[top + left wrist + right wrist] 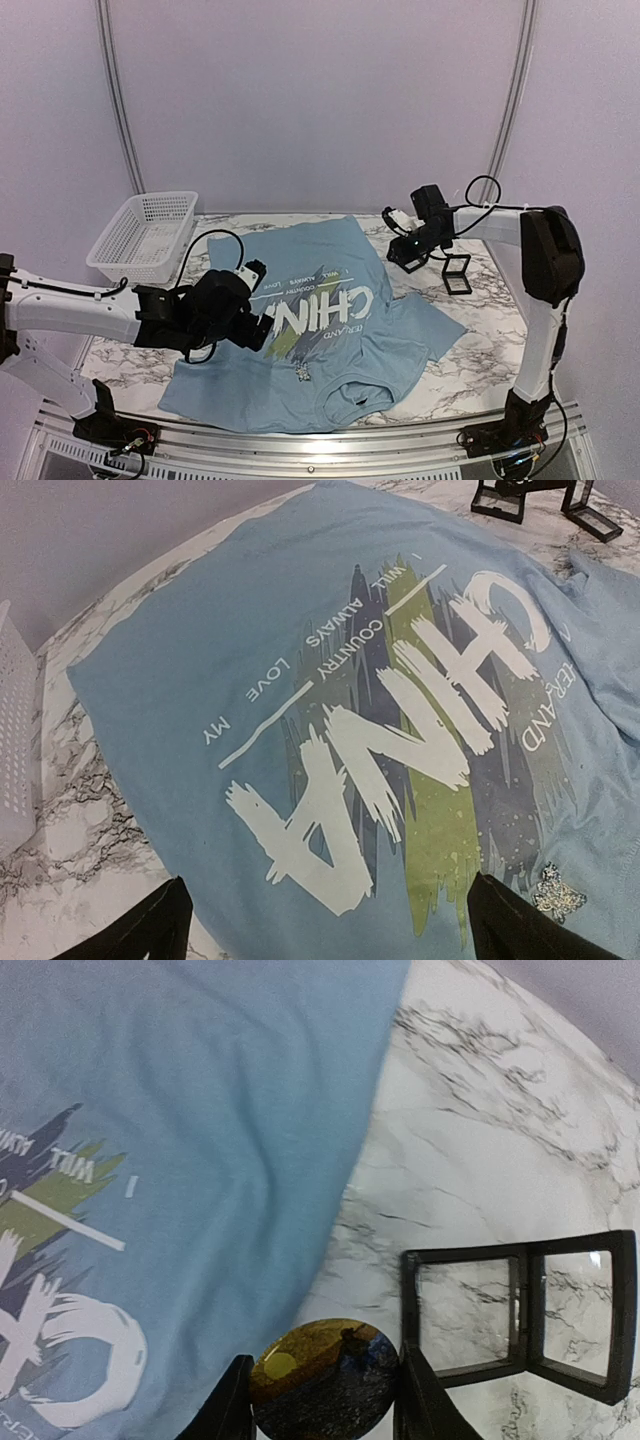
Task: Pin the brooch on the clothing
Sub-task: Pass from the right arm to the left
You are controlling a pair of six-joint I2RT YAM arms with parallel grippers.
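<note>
The right fingers (232,1405) are partly closed on the brooch (322,1375), one pad at each side of its rim, so the round disc sits flat between them with its dark, yellow-tinged face toward the wrist camera. They hang above bare marble just off the T-shirt (200,1110), toward the far right corner of the counter (480,1110), with the opened black case (520,1310) just beside them on the right-edge side. The left fingers (150,930) are spread as wide as they go and hold nothing, poised above the printed chest of the shirt, which lies spread across the middle of the counter with its collar toward the near edge. The brooch looks small, stiff and light, and a smooth rim may twist or slip in a pinch, so the hold across its widest part seems right. The cloth is soft and limp and will likely bunch or slide on the marble unless the free fingers press it down beside the chosen spot. A small silvery glittering piece (555,895) lies on the cloth below the print. The white basket (145,235) stands well apart at the far left corner, so leftward travel over the shirt is unobstructed.
</note>
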